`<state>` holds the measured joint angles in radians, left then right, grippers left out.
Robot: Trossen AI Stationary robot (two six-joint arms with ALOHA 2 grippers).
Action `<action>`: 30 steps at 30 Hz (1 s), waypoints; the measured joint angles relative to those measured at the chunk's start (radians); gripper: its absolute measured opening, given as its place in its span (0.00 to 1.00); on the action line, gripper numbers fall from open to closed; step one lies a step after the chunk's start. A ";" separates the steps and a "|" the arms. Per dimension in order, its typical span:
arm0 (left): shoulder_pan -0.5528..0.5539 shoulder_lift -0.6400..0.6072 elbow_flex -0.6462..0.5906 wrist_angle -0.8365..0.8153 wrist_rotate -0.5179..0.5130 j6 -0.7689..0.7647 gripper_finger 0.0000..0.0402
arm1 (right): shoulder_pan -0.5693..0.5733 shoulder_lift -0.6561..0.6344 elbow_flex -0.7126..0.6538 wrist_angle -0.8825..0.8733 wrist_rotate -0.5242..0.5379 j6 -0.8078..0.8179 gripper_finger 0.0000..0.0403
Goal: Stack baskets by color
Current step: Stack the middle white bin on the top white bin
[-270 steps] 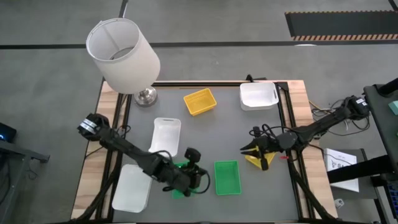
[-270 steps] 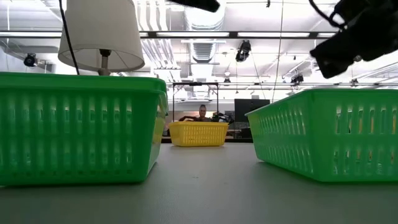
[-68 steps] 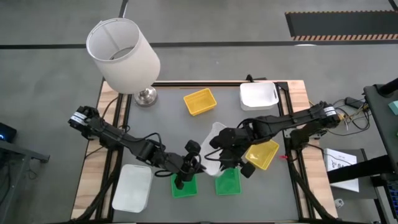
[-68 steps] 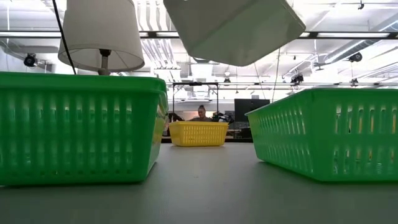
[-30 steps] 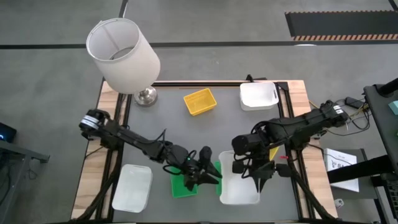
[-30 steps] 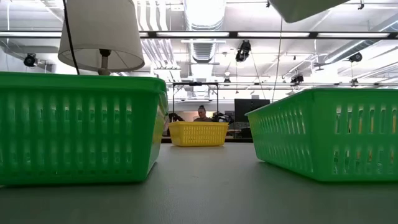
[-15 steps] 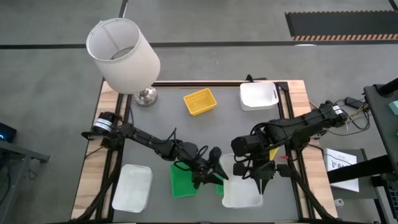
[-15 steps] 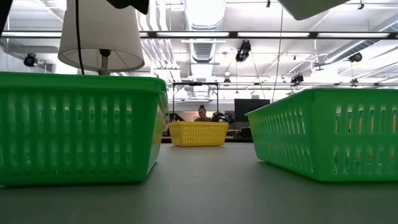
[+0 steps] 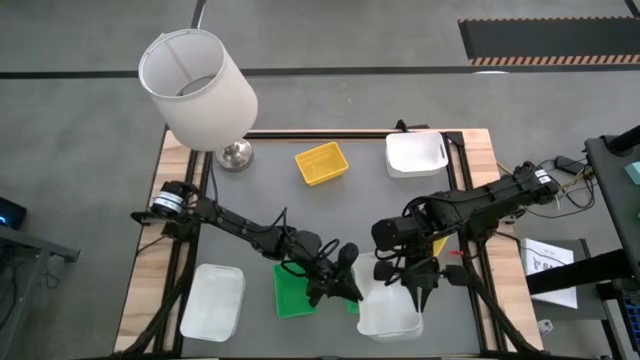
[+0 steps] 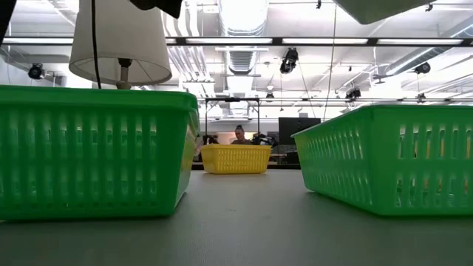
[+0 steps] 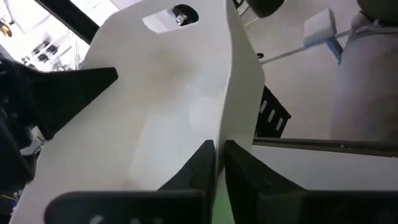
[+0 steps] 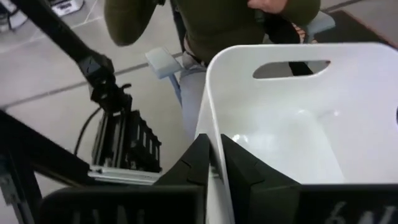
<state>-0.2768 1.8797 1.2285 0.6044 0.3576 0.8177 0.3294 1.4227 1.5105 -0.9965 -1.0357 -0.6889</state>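
Note:
A white basket hangs in the air near the table's front edge, with both grippers shut on it. My left gripper is at its left side and my right gripper at its right side. Its underside shows at the top of the low view. Below it stands a green basket, almost hidden in the high view. Left of that, a second green basket rests on its base. My left gripper pinches the rim of the white basket's left wall between its two fingers, coming level from the table's left. The basket is lifted clear. My right gripper pinches the rim of another wall beside a corner, one finger inside the basket and one outside. It slants down from the far right, and the slotted end wall lies beyond.
A yellow basket and a white basket stand at the far side, another white basket at the near left. A lamp stands at the far left corner. A person is beyond the table.
My left gripper has moved toward the table's right edge, up to the white basket, and shut on its left rim. The white basket has shifted a little toward the near edge in my right gripper and stays lifted.

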 joint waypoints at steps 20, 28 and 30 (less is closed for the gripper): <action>0.002 -0.001 0.000 0.009 0.023 -0.004 0.00 | -0.001 0.000 -0.015 0.064 0.008 0.116 0.40; 0.002 -0.003 0.001 -0.003 0.048 -0.031 0.00 | -0.002 -0.007 -0.013 0.063 0.022 0.124 0.44; 0.002 -0.003 0.001 -0.005 0.050 -0.047 0.00 | -0.003 -0.008 -0.010 0.064 0.022 0.126 0.44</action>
<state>-0.2745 1.8771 1.2293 0.5992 0.4081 0.7702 0.3267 1.4151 1.5005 -0.9329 -1.0134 -0.5632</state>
